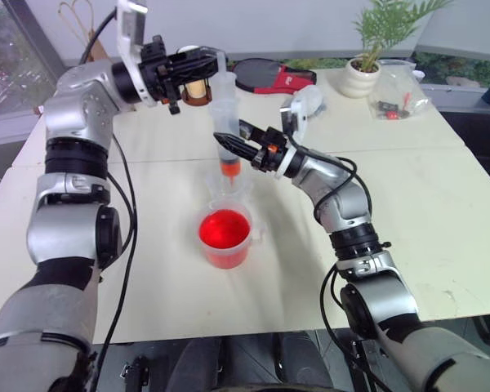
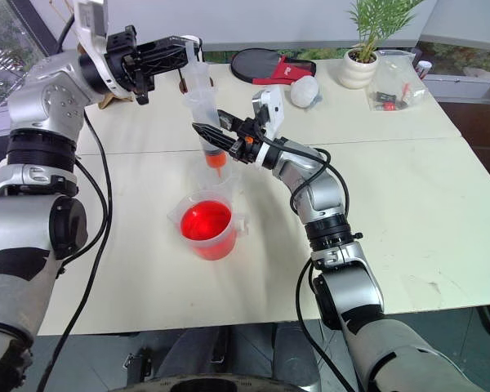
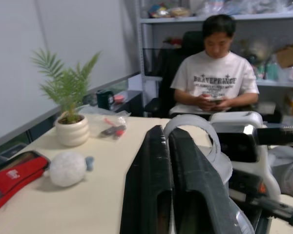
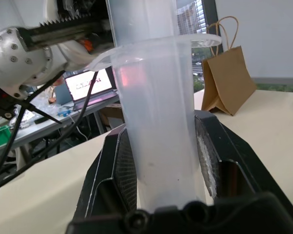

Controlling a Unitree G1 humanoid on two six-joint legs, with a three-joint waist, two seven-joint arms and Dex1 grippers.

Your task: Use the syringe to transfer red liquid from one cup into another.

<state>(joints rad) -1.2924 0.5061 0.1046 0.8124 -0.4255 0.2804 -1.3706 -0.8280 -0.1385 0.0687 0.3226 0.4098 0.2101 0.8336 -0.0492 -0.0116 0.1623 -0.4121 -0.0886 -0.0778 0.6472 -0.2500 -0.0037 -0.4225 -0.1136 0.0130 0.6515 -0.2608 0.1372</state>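
Above the table (image 1: 441, 204), near its middle, I hold the syringe (image 1: 226, 131) upright with the right gripper (image 1: 229, 145). Its two black fingers are closed around the thick clear barrel, and the right wrist view shows their ribbed pads pressed on both sides of the smooth, cloudy plastic. The orange tip points down, with some red inside the barrel just above it. The tip hangs over the colourless clear cup (image 1: 235, 186), which stands just behind the red beaker (image 1: 225, 238). I cannot tell if the tip is already inside the rim of this cup.

The left gripper (image 1: 211, 59) comes from the side at the top of the syringe. Its fingers are pressed together at the plunger top; if they really pinch it I cannot say for sure.

I judge that the liquid is already drawn up and the emptying step is in hand. The next move asks me to push the plunger straight down while the right gripper keeps the barrel steady over the clear cup.

The beaker is round, clear plastic, with a pour lip and a small handle, and the red liquid (image 1: 224, 229) in it looks bright and opaque. The clear cup is thin and almost invisible.
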